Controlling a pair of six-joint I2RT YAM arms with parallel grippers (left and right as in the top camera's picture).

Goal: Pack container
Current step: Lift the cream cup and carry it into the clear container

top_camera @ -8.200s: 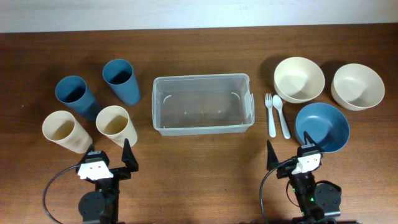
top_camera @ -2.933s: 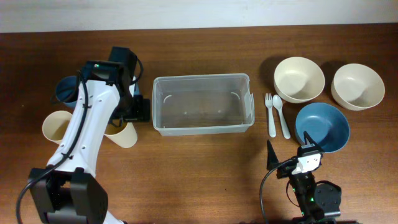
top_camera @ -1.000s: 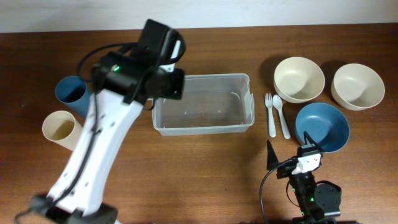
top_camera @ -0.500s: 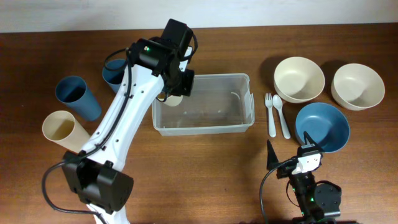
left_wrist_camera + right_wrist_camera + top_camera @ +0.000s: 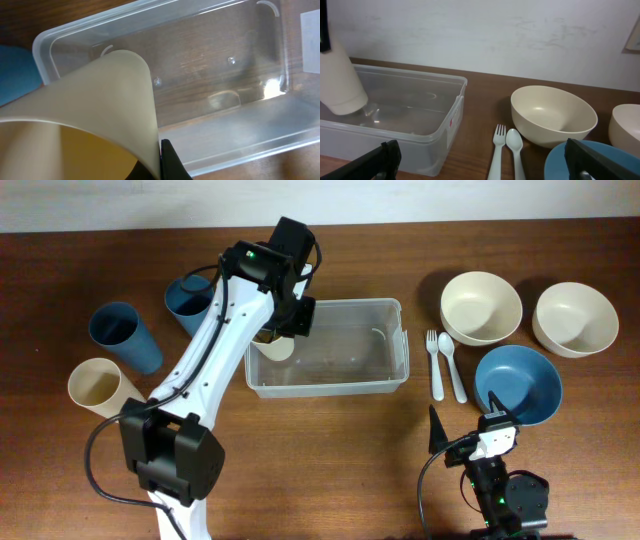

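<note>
Far left: a cream cup point(image 5: 97, 388) and two blue cups point(image 5: 122, 335) stand on the wooden table point(image 5: 330, 450). The left gripper point(image 5: 286, 328) is clenched on a second cream cup point(image 5: 274, 346) – tilted, its base inside the left end of the clear container point(image 5: 330, 387), which sits mid-table. Just right of it lie a fork point(image 5: 433, 365) and a spoon point(image 5: 452, 367), then two cream bowls point(image 5: 481, 307) and a blue bowl point(image 5: 518, 385). The right gripper point(image 5: 466, 430) – jaws spread wide, empty – is at the front edge.

Clear rect. plastic container point(image 5: 330, 387), rounded corners, upright, open-topped, at ctr of table point(image 5: 330, 470).
</note>
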